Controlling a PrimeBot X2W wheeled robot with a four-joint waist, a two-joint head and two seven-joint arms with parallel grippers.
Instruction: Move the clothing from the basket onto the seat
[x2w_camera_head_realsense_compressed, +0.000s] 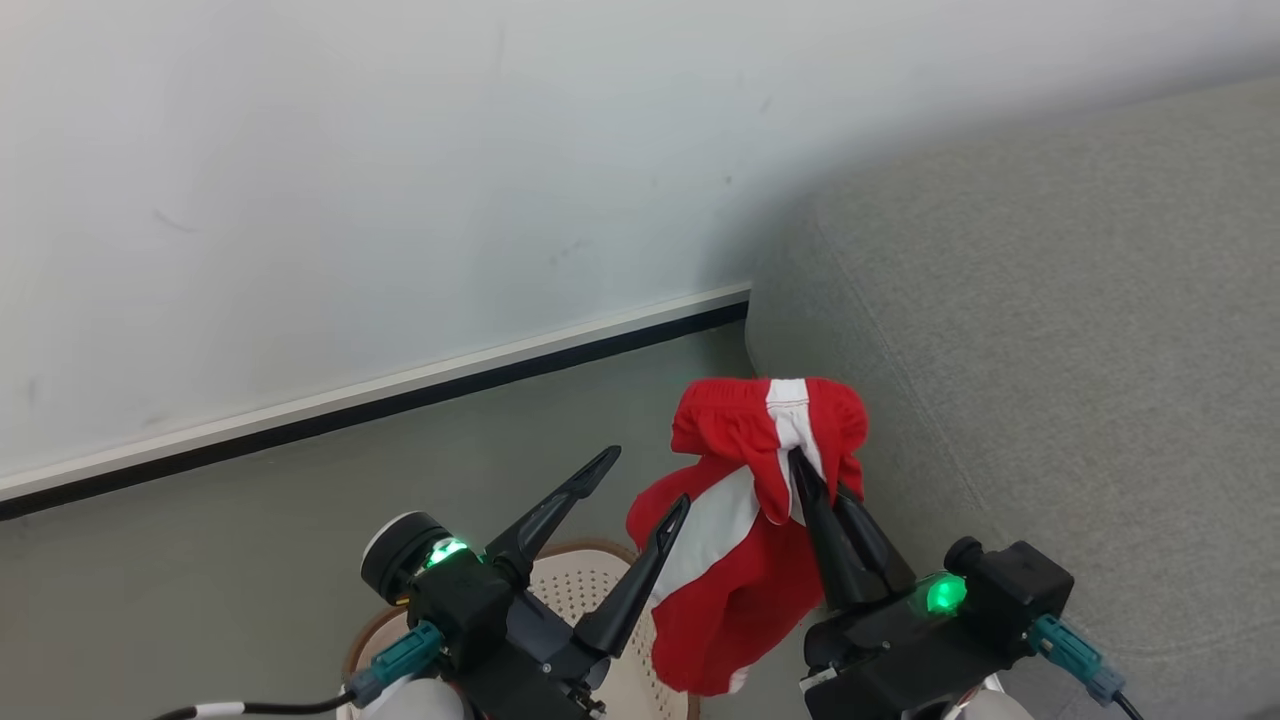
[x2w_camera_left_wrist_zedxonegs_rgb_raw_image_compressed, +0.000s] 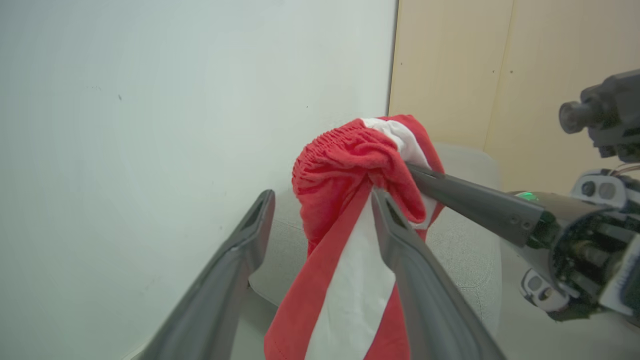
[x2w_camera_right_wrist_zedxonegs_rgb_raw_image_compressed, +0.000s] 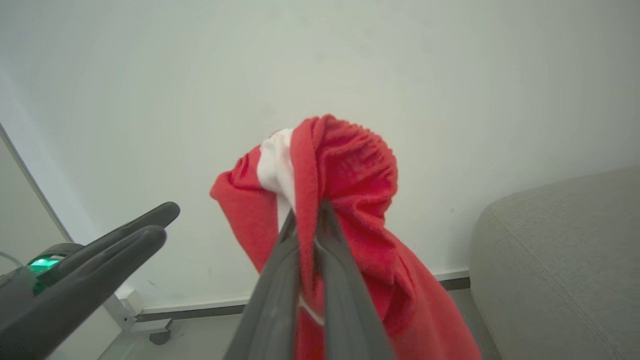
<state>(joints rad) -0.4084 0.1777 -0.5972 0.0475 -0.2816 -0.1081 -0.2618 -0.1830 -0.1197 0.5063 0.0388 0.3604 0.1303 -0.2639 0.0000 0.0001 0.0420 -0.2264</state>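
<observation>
A plain pale white wall (x2w_camera_head_realsense_compressed: 400, 150) fills the upper left of the head view, evenly lit and faintly scuffed. Along its foot runs a white skirting board (x2w_camera_head_realsense_compressed: 400, 386) with a black strip beneath. Below it lies a smooth grey-green floor (x2w_camera_head_realsense_compressed: 200, 570). At the right stands a large light grey woven-fabric sofa cushion (x2w_camera_head_realsense_compressed: 1050, 350), with soft shadow on the wall above it. A beige wooden panel (x2w_camera_left_wrist_zedxonegs_rgb_raw_image_compressed: 450, 65) occupies the upper right of the left wrist view.
</observation>
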